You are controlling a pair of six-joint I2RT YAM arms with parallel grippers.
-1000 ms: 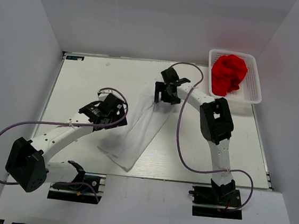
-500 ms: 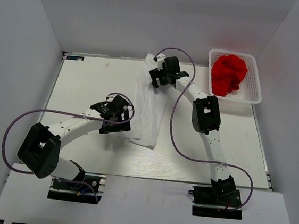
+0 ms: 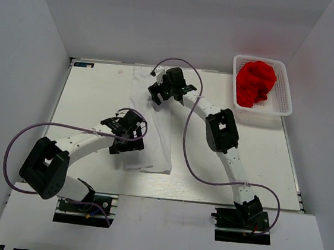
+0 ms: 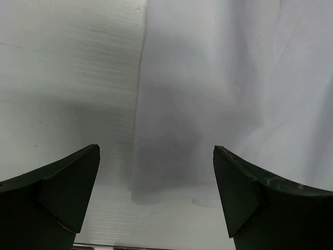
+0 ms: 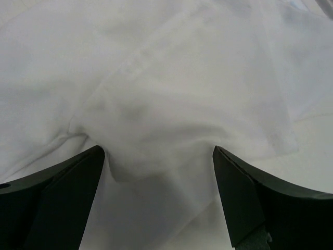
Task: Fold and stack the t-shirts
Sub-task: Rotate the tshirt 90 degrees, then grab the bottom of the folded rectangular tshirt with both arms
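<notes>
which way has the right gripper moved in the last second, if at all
Yes. The right gripper has moved left, farther from the white basket.

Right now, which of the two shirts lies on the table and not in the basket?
The white shirt, spread out on the table; the red shirt sits crumpled inside the basket.

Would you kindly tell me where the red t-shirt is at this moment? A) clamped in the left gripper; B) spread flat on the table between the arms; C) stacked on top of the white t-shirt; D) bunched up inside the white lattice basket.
D: the red t-shirt lies crumpled inside the white lattice basket at the far right corner, well apart from the white t-shirt.
</notes>
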